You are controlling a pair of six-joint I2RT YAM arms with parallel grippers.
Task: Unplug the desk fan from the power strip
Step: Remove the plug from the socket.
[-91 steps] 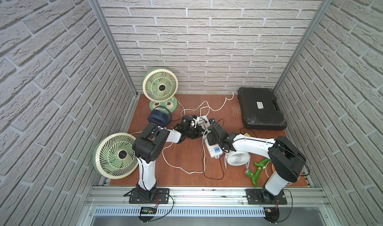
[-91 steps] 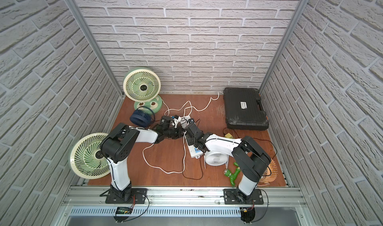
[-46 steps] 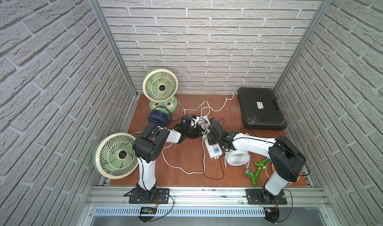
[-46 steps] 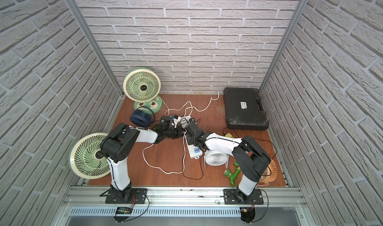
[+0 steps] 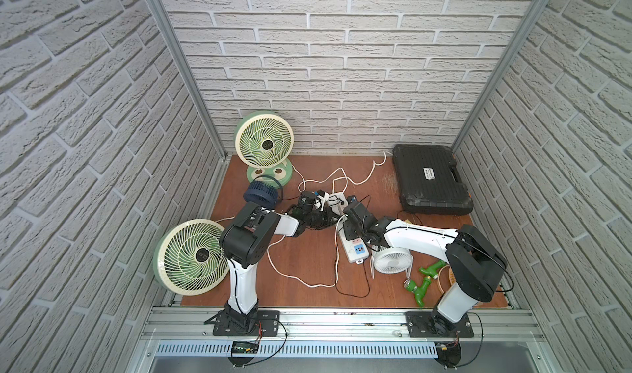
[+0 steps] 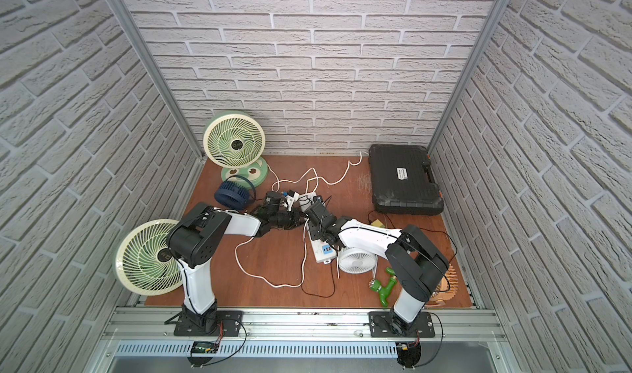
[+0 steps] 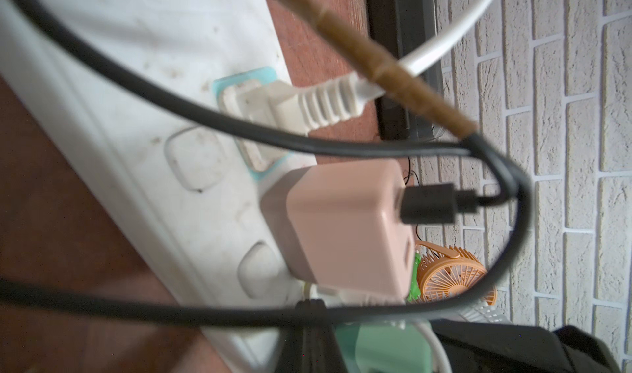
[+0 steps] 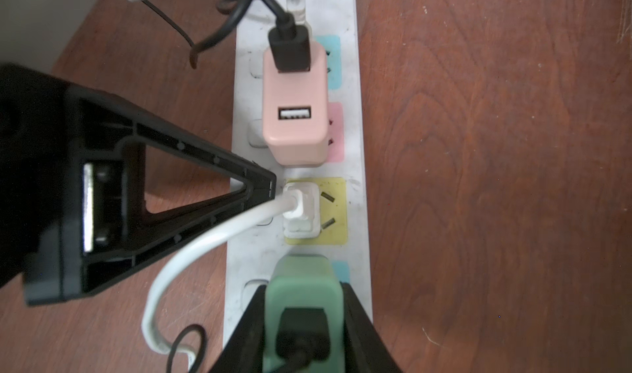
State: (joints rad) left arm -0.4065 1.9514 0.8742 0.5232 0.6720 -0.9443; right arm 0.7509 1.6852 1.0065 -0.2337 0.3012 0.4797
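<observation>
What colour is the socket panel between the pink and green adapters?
Pale yellow: the square socket panel shows best in the right wrist view.

- The power strip [image 5: 352, 255] lies centrally, running front to back.
- On it sit the front adapter [image 8: 302, 285], a plug [image 8: 301, 210], then the rear adapter [image 8: 294, 114].
- A small fan [image 5: 391, 259] lies just right of its front end.
- The case [image 5: 431, 179] lies back right; a standing fan [image 5: 265, 142] back left.

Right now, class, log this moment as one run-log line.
left gripper: shut, tip beside white plug | right gripper: shut on green adapter | green adapter: seated in power strip
</observation>
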